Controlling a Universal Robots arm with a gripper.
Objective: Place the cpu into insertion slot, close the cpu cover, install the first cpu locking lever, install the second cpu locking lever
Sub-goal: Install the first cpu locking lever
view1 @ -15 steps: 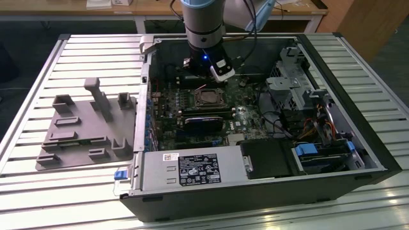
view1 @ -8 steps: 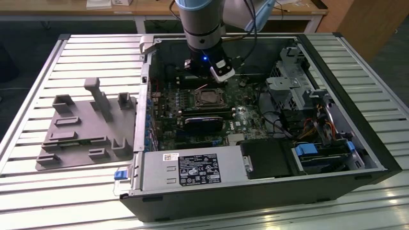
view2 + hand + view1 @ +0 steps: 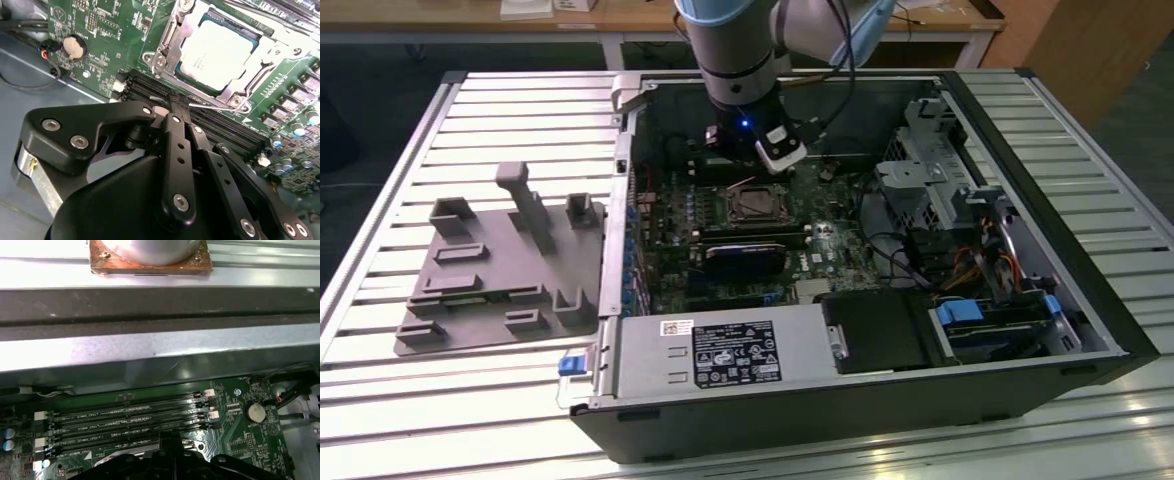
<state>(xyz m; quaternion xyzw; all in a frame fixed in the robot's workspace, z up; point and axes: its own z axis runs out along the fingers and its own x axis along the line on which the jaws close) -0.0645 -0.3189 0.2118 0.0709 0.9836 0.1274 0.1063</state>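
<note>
Exterior view: a skewed push could scrape the board beside the socket [image 3: 732, 206]; arm stands upright inside the computer case [image 3: 854, 425] on the bench [image 3: 400, 180]
Second wrist view: chip [image 3: 216, 50] seated, cover [image 3: 169, 35] down around it; fingers [image 3: 176, 107] clenched together beside a thin lever [image 3: 205, 104]
First wrist view: fingers low over the memory slots [image 3: 130, 412], which a slip could damage

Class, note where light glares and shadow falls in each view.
Exterior view: glare streaks the slatted table, the computer case interior is dim. Second wrist view: the cpu top shines pale, the gripper is dark. First wrist view: a metal band glares white.
</note>
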